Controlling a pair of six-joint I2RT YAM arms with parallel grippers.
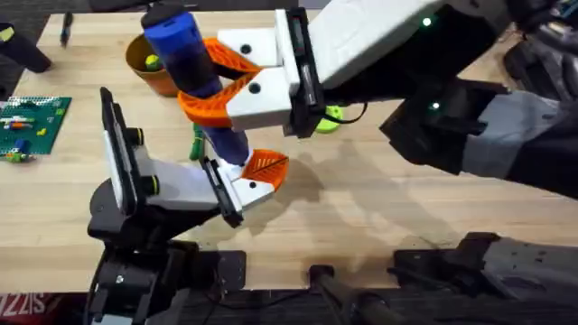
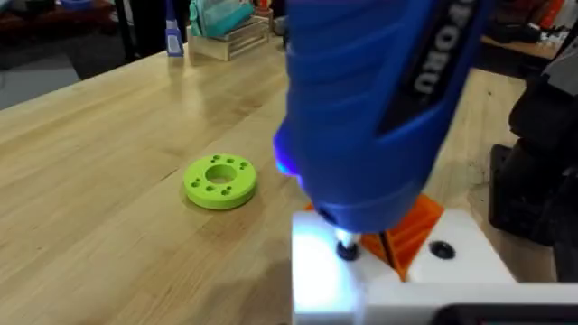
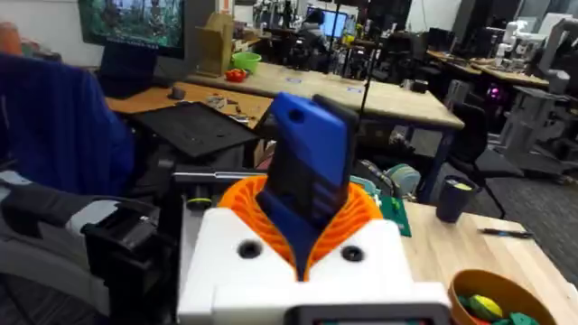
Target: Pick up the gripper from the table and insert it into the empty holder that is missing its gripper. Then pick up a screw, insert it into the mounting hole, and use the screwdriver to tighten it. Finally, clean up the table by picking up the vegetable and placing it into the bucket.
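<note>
My right gripper [image 1: 219, 83] is shut on the blue screwdriver [image 1: 185, 50], its orange pads clamped around the handle [image 3: 307, 185]. The screwdriver stands nearly upright, and its tip rests on a screw [image 2: 346, 249] in the white holder [image 1: 246, 190] on my left gripper [image 1: 257, 179]. The orange gripper [image 1: 267, 166] sits seated in that holder [image 2: 470, 262] and shows as an orange wedge [image 2: 414, 227] behind the tip. The dark-green vegetable [image 1: 196, 141] lies on the table beside the screwdriver's shaft. The orange bucket [image 1: 146, 65] stands at the back left, partly hidden by the handle.
A bright green ring disc [image 1: 330, 117] lies on the table right of the grippers, and appears again as the disc [image 2: 220, 181] in the left wrist view. A green board [image 1: 32, 122] with small parts lies at the far left. The bucket [image 3: 492, 298] holds small coloured pieces.
</note>
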